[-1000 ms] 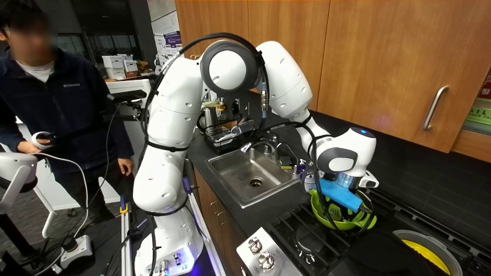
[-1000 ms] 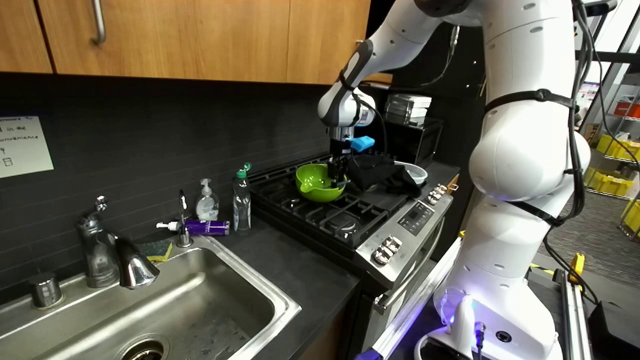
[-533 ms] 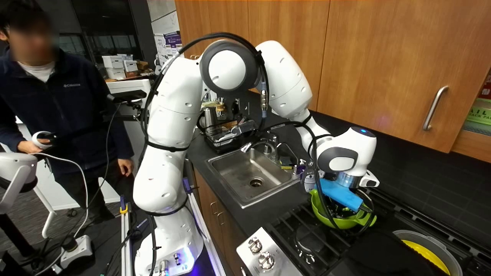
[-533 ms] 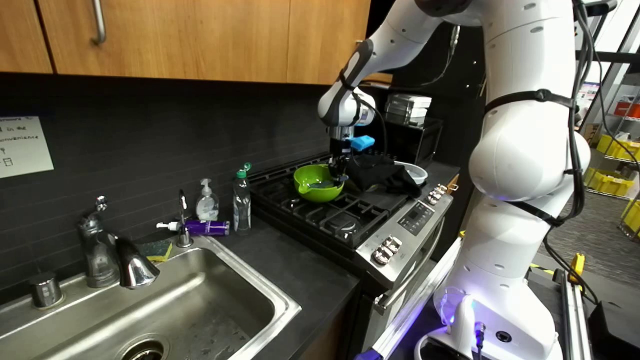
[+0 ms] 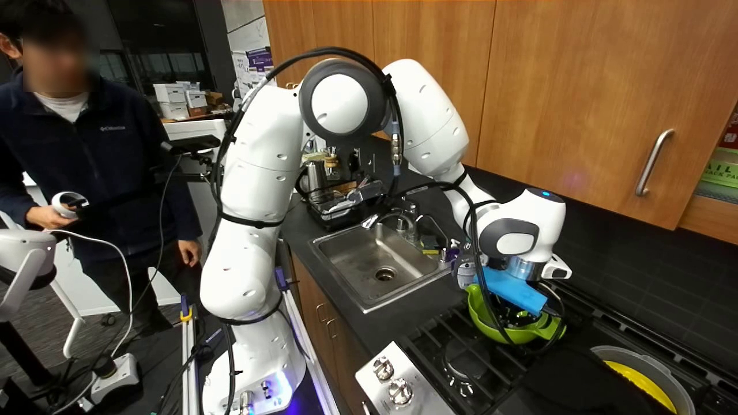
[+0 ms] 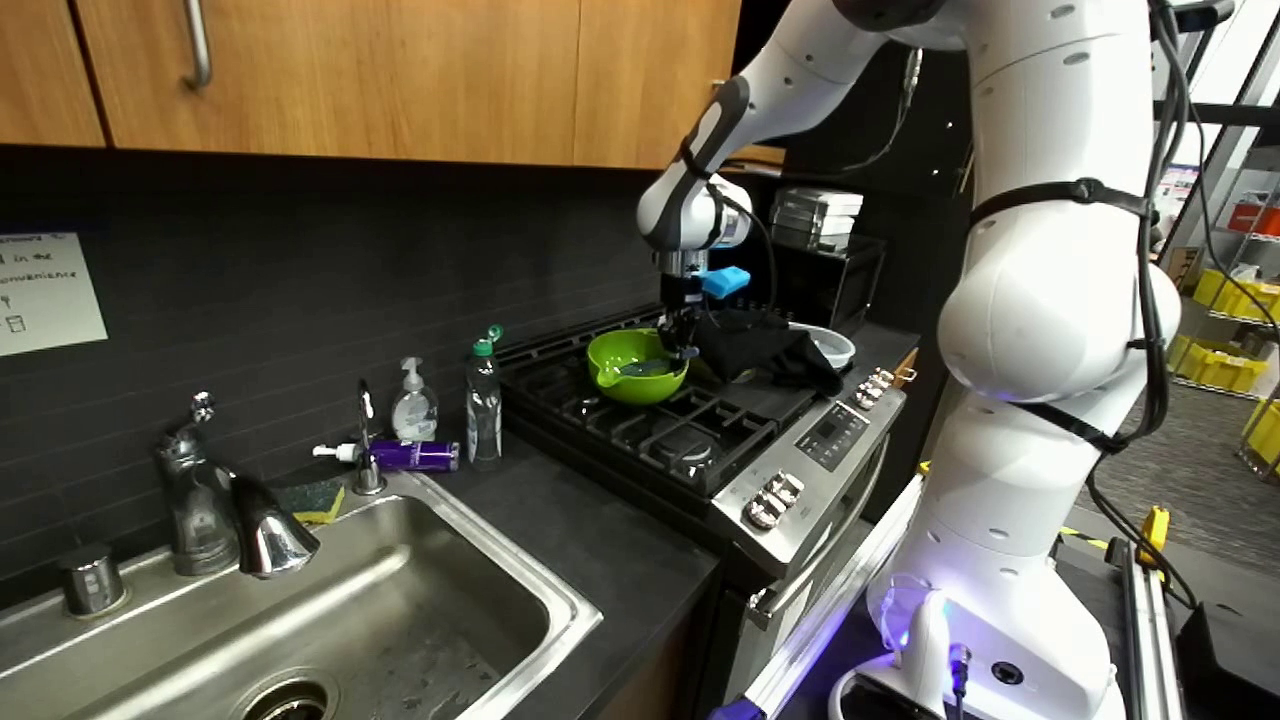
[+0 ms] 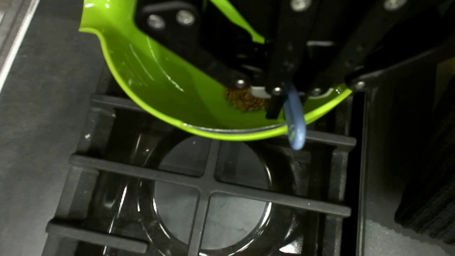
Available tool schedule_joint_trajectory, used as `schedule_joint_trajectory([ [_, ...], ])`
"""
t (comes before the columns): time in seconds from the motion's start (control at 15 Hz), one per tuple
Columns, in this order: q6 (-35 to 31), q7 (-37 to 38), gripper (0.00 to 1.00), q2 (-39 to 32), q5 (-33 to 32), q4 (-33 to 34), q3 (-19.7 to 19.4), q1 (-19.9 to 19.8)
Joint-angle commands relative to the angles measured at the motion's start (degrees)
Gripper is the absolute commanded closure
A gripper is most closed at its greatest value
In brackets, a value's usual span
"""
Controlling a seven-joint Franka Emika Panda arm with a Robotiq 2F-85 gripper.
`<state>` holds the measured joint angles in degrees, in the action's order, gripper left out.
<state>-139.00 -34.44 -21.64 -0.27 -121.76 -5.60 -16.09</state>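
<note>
End effector [image 7: 292, 97], narrow, clasping a blue handle [image 7: 298, 131] over the rim of a green bowl [image 7: 170, 81]; wall notice [image 6: 45, 295] partly reading "in the".

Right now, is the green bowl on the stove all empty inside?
No, the wrist view shows small brown bits lying inside the green bowl.

Beside the steel sink [image 6: 576, 612], a purple bottle [image 6: 415, 456] on its side; near it, upright on the worktop [image 6: 600, 545], a clear pump bottle [image 6: 414, 412] and a green-capped bottle [image 6: 484, 408]. On the dark wall [image 6: 300, 250], a handwritten note [image 6: 50, 290].
</note>
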Motion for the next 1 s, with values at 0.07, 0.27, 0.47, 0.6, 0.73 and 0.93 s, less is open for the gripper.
schedule_joint_trajectory([
  [0.07,1.39,8.96,0.99,3.32,-5.21,-1.57,-2.36,2.11],
  [0.27,2.65,16.28,0.99,4.43,-9.88,-1.86,-3.94,3.82],
  [0.47,3.49,19.88,0.99,6.43,-12.58,-3.06,-4.4,4.8],
  [0.6,3.52,19.78,0.99,7.71,-12.75,-3.65,-3.95,4.92],
  [0.73,3.03,18.53,0.99,9.13,-12.07,-4.47,-3.45,4.88],
  [0.93,0.66,13.56,0.99,11.28,-8.9,-6.31,-2.0,4.01],
])
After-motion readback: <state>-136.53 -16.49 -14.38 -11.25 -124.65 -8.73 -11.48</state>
